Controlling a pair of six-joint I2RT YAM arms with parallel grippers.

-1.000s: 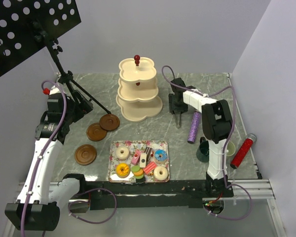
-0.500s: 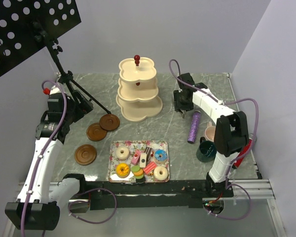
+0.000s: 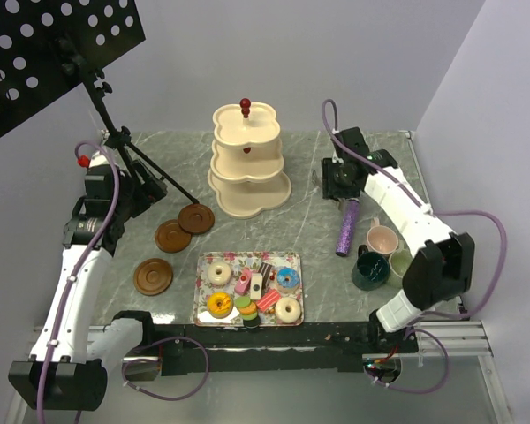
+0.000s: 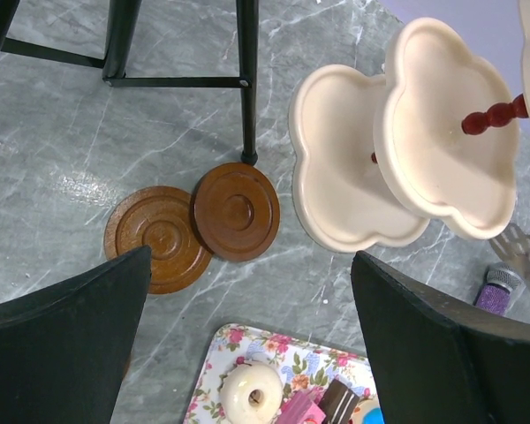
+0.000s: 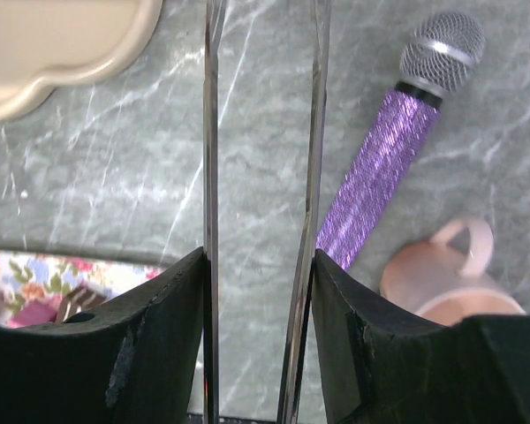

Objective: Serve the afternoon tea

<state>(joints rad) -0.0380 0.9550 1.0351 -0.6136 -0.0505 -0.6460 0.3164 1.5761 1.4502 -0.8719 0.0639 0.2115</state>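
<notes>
The cream three-tier stand (image 3: 247, 168) stands at the back centre with bare tiers; it also shows in the left wrist view (image 4: 362, 168). Three brown saucers (image 3: 196, 218) (image 3: 172, 236) (image 3: 153, 276) lie to its left. Doughnuts (image 3: 219, 273), cake slices and macarons sit on the floral tray (image 3: 210, 261). The pink mug (image 3: 382, 238), teal mug (image 3: 369, 270) and pale green mug (image 3: 402, 262) stand at the right. My left gripper (image 4: 252, 291) is open and empty, high above the saucers. My right gripper (image 5: 261, 265) holds metal tongs (image 5: 212, 132) beside the purple microphone (image 5: 380, 177).
A black music stand (image 3: 53, 53) rises at the back left, and its tripod legs (image 4: 247, 79) reach down to the saucers. The microphone (image 3: 346, 227) lies between the stand and the mugs. Side walls close off the table on the left and right.
My right arm has swung right and back with the tongs, from beside the stand to over the microphone's head. The mugs are now uncovered. The left arm has not moved.
</notes>
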